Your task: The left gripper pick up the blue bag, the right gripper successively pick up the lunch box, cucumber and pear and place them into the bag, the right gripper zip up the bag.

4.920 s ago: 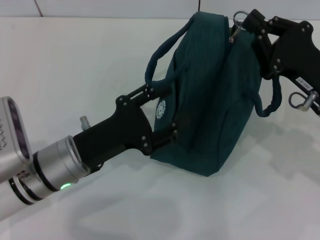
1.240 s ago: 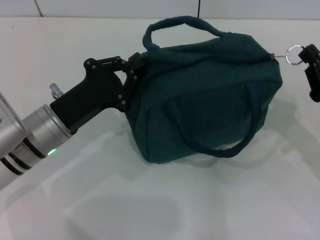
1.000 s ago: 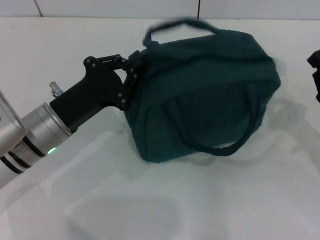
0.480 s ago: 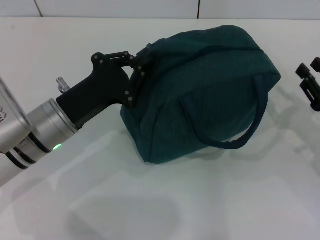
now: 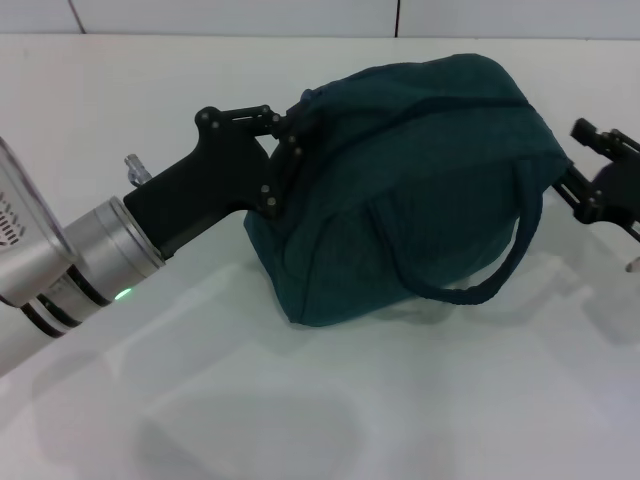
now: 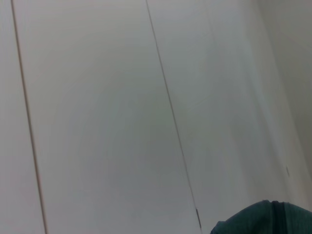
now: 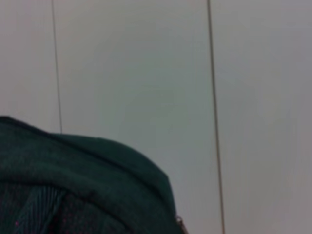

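Since half a second ago, the right gripper has come back toward the bag from the right edge, and the bag itself has tipped a little more, while the left arm has risen slightly.

On the left, the left gripper reaches in from the near-left corner and is clenched on the upper left end of the blue bag, pinching the fabric there. The bag rests on the white table in the middle of the scene, bulging and rounded, with one looped handle hanging down on its near side. Its top seam looks closed along the whole visible length, so the zipping step seems finished or almost finished. The lunch box, cucumber and pear are not visible anywhere, so they are probably inside the bag.

On the right, the right gripper stands just beside the right end of the bag. It holds nothing that can be seen, and its fingers are partly open. The ring pull of the zipper is not visible now.

If the zipper is not fully closed, the next move calls for finding the pull at the right end again. Otherwise both grippers need only to let go and move away.
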`<state>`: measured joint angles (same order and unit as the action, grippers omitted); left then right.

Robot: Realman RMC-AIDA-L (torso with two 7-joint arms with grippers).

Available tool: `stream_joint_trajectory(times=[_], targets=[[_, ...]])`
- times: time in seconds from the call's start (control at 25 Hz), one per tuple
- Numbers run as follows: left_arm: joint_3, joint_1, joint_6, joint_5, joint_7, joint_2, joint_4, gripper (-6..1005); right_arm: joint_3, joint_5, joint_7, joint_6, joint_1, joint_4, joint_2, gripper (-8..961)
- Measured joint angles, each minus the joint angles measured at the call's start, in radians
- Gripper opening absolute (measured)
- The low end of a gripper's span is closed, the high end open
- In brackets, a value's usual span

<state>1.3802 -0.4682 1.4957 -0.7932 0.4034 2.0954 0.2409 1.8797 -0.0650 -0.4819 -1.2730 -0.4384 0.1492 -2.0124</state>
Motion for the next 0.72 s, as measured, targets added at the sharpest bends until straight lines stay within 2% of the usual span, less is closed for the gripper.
stream_joint_trajectory(times=[0.24,0.72], targets=[[0.002,-0.001,0.0,-0.001,0.0,0.0,0.0,70,0.001,-0.027,0.0,0.043,-0.042,0.01,0.0,369],[0.003,-0.001,0.0,-0.002,-0.001,0.002,0.0,83,-0.001,-0.043,0.0,0.043,-0.054,0.038,0.002,268]])
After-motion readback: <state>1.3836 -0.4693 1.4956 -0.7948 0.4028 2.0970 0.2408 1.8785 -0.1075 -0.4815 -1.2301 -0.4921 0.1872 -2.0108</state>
